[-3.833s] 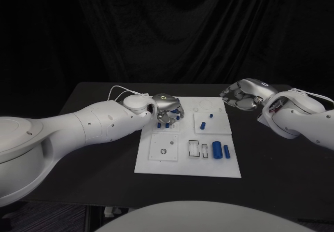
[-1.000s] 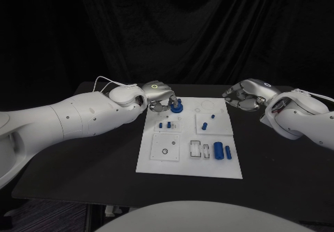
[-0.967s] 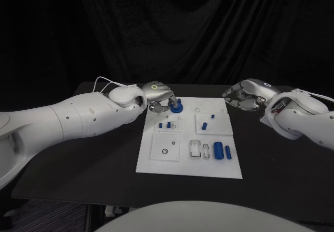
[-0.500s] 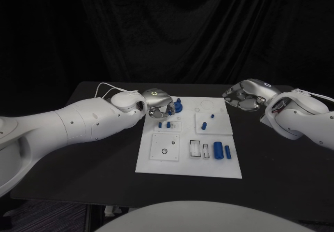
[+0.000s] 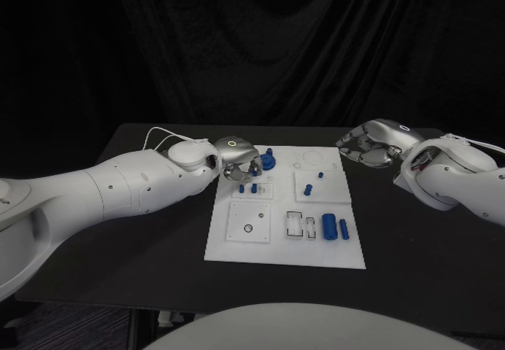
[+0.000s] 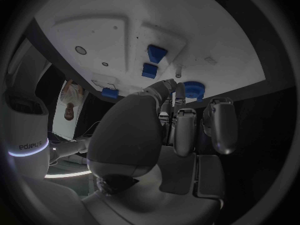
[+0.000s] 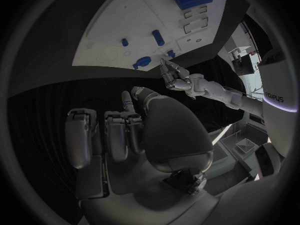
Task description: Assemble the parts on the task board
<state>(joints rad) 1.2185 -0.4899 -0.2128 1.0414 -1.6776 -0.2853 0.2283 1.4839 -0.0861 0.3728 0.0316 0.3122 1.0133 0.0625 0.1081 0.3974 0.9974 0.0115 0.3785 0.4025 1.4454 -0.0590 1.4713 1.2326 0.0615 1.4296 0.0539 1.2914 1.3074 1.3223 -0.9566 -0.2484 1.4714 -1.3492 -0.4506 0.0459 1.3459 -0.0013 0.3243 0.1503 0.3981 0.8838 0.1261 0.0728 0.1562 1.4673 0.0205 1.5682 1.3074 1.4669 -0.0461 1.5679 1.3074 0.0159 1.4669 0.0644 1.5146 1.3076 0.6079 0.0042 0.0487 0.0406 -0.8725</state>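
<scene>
Fingers of our left hand [image 5: 240, 157] pinch a small blue part [image 5: 267, 161] at the far left corner of the task board [image 5: 244, 248]; the left wrist view shows the disc-shaped piece [image 6: 193, 90] on the board beyond the fingertips [image 6: 179, 91]. Half a second ago this part was in nearly the same place, so we judge it is being seated. A second ago it was held slightly higher. Our right hand [image 5: 371, 144] hovers off the board's far right corner, fingers curled together on nothing, unchanged. Two blue pegs [image 5: 247, 188] stand nearby.
</scene>
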